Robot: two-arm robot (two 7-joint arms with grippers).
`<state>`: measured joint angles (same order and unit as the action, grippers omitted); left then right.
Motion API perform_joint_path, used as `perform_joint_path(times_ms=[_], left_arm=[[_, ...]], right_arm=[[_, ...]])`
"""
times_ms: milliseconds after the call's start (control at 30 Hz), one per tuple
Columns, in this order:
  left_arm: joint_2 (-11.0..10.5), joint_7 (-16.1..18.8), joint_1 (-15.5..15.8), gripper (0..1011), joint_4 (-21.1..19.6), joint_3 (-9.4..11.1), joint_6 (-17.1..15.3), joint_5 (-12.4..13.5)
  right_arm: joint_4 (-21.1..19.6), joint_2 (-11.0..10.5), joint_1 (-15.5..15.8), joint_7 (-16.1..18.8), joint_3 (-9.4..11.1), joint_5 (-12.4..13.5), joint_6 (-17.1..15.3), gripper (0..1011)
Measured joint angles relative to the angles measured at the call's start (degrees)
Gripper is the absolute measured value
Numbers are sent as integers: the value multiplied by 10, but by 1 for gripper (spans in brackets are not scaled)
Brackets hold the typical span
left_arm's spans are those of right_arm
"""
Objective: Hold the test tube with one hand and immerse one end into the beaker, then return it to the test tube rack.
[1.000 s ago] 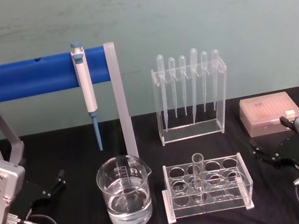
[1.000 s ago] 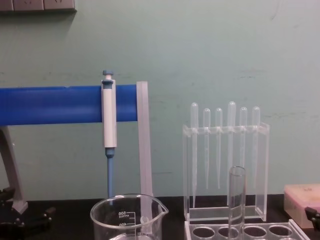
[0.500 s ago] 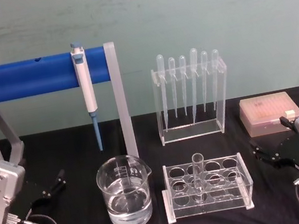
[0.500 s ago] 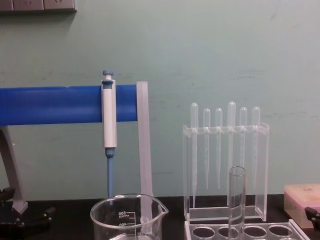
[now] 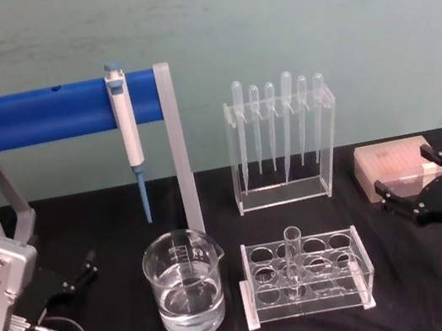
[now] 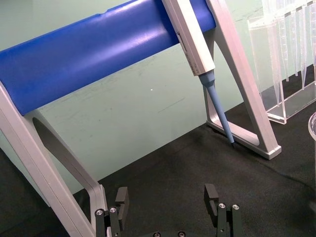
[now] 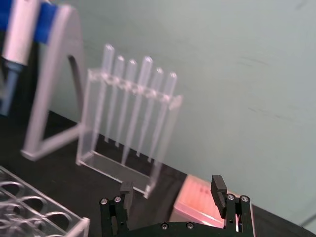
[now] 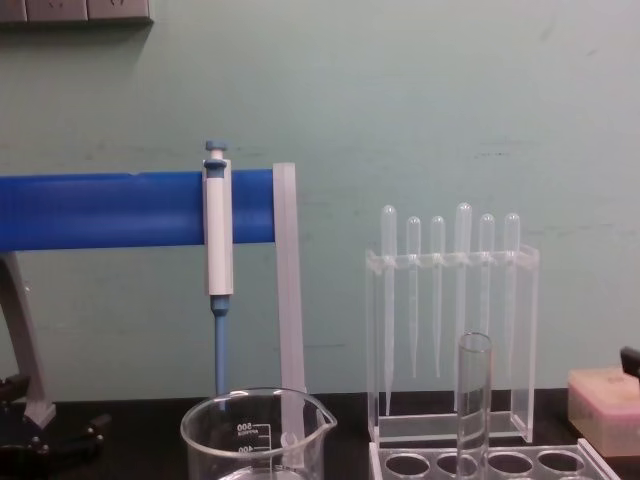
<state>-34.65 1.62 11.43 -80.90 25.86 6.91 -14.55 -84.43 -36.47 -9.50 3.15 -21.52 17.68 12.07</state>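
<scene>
Right of rack, right tool, apparently spread

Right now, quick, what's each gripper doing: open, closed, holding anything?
Left gripper: open, holding nothing, left of the beaker.
Right gripper: open, holding nothing, beside the pink box.

head high, chest low, beaker shared

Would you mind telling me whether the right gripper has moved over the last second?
Yes. In the head view the open right gripper has shifted upward, from below the front edge of the pink box to overlapping it.
</scene>
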Motion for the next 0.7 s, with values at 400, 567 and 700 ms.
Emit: perform_joint_path(times_ms=[400, 567, 700], left_arm=[[0, 0, 0, 1000, 0, 0, 0, 0], [0, 0, 0, 1000, 0, 0, 0, 0], [0, 0, 0, 1000, 0, 0, 0, 0]], right_arm=[[-44, -71, 30, 211, 7, 91, 39, 1003], [-56, -98, 28, 301, -8, 103, 39, 1003], [-60, -97, 17, 339, -19, 102, 36, 1003]])
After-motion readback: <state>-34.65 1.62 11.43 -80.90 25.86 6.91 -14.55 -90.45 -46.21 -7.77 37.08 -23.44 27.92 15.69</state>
